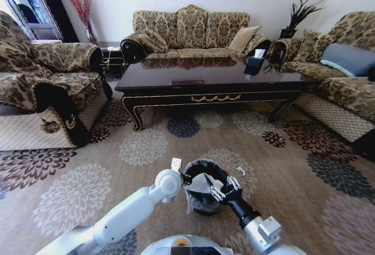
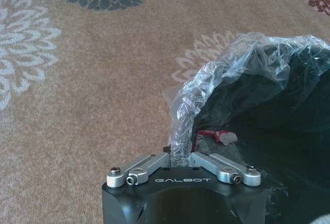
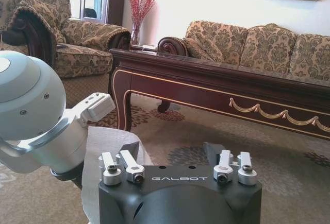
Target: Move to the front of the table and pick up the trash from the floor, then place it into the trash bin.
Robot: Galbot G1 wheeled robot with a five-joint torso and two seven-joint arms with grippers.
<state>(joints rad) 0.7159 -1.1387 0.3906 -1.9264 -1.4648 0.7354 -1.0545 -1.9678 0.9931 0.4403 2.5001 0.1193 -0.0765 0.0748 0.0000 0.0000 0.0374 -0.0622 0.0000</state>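
Note:
The black trash bin (image 1: 203, 201) with its thin plastic liner (image 2: 227, 62) stands on the carpet in front of the dark table (image 1: 211, 79). My left gripper (image 2: 180, 158) is shut on the liner at the bin's rim, where the head view also shows this left gripper (image 1: 186, 179). My right gripper (image 1: 218, 188) hovers over the bin's mouth, and the right wrist view shows that right gripper (image 3: 175, 157) open with nothing held. Trash with a red cap (image 2: 214, 135) lies inside the bin. A small white scrap (image 1: 240, 170) lies on the floor just beyond the bin.
A flowered carpet (image 1: 146, 146) spreads between me and the table. An armchair (image 1: 44, 99) stands at the left, a sofa (image 1: 190, 32) behind the table and another sofa (image 1: 343, 82) at the right. A dark tissue box (image 1: 255, 64) sits on the tabletop.

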